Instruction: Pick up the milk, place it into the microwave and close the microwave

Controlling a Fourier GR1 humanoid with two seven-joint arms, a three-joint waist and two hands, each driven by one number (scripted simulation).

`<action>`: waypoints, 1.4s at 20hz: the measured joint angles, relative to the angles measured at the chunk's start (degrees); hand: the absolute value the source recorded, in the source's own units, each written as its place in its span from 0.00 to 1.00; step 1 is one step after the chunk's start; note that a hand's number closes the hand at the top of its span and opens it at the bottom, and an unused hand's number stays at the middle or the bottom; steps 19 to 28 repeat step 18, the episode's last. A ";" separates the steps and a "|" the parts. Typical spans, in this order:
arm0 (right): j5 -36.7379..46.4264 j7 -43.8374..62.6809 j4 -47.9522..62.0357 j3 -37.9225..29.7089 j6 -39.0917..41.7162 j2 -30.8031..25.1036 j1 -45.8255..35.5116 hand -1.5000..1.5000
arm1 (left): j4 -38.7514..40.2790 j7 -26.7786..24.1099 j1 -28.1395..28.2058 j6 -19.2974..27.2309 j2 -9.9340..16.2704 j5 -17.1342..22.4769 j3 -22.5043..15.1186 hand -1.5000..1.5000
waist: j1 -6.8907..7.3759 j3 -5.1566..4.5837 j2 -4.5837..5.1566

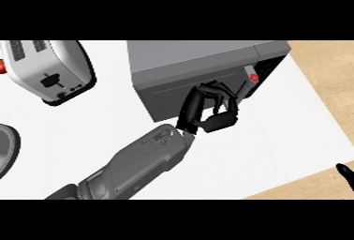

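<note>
Left hand, fingers curled and holding nothing, presses against the microwave door; right hand barely visible, state unclear.

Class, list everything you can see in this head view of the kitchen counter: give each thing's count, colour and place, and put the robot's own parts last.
Microwave: one, grey with a dark front, top centre; door looks nearly closed.
Red button: one, on the microwave's right panel.
Toaster: one, white and silver, top left.
Round silver-rimmed item: one, left edge, cut off; kind unclear.
Counter: one, white top, wooden floor beyond at right.
Milk: not visible.
Left hand: black, fingers curled, at the microwave's front, on a grey forearm.
Right hand: black, only a tip shows at right edge.
</note>
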 measured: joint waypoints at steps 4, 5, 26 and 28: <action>-1.02 0.49 -0.70 0.20 0.78 -0.82 -0.22 0.00 | 0.19 -1.51 0.02 0.71 0.01 1.02 -0.19 1.00 | -0.33 0.01 0.06; -1.21 0.64 -0.98 0.23 0.81 -0.98 -0.28 0.00 | 0.22 -1.96 0.06 0.86 0.00 1.27 -0.20 1.00 | -0.43 -0.02 0.08; -1.98 1.22 -1.18 0.47 1.42 -2.18 -1.50 0.00 | 0.82 -6.51 -0.13 2.24 0.00 3.88 -0.92 1.00 | -1.14 0.00 0.48; -1.98 1.22 -1.18 0.47 1.42 -2.18 -1.50 0.00 | 0.82 -6.51 -0.13 2.24 0.00 3.88 -0.92 1.00 | -1.14 0.00 0.48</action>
